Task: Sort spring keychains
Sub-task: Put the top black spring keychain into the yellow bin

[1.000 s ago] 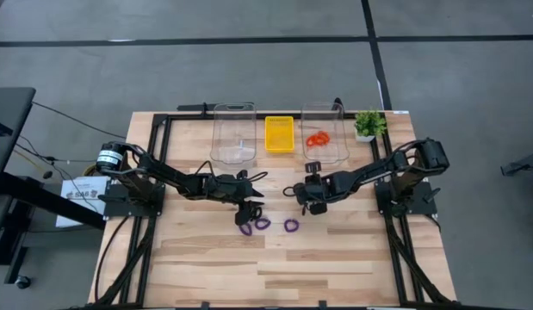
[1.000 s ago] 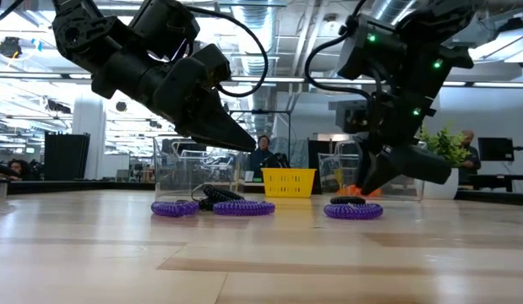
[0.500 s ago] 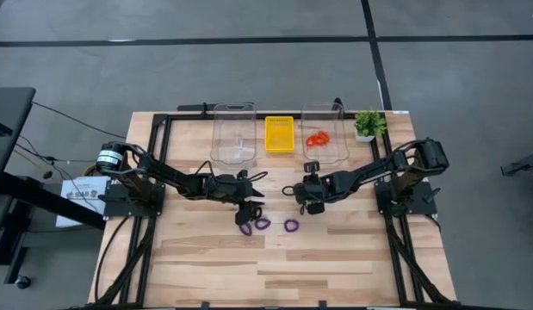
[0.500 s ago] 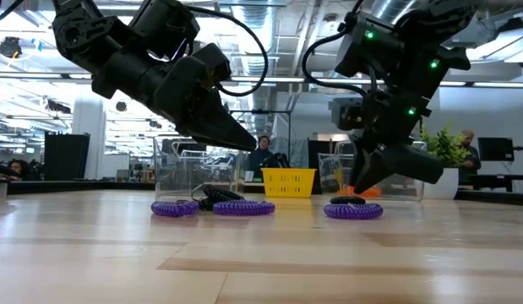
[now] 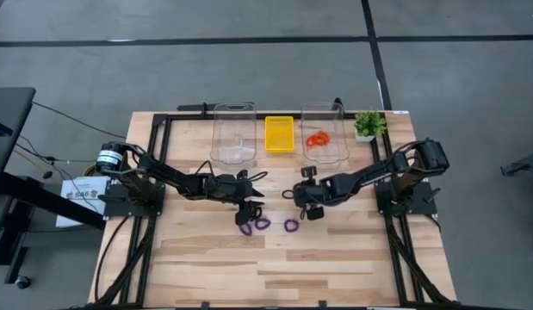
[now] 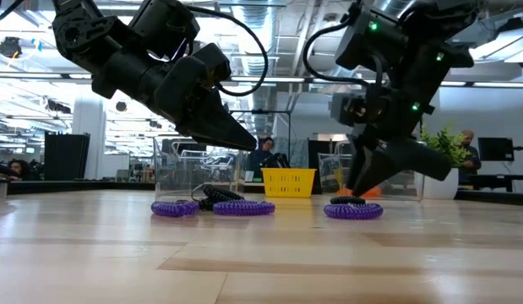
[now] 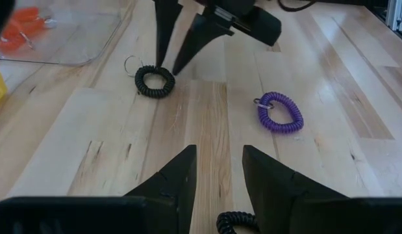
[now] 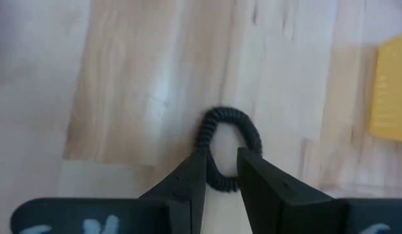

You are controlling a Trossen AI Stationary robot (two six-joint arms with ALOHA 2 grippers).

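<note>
Reaching down at the centre of the high view, the right gripper (image 5: 308, 207) is moving its tips just above the table (image 5: 335, 267). Its fingers are standing narrowly apart, astride the near edge of a black keychain (image 8: 224, 151) that is lying flat on the wood. Just left of centre, the left gripper (image 5: 249, 209) is hovering with its fingers moderately parted and holding nothing. A second black keychain (image 7: 236, 223) is lying just beneath it. Three purple keychains (image 5: 246, 229) (image 5: 263, 223) (image 5: 291, 226) are lying in a loose row just below both grippers. Toward the upper right, orange keychains (image 5: 317, 139) are sitting inside a clear bin (image 5: 325, 112). A yellow tray (image 5: 279, 119) is sitting between it and another bin (image 5: 234, 110).
</note>
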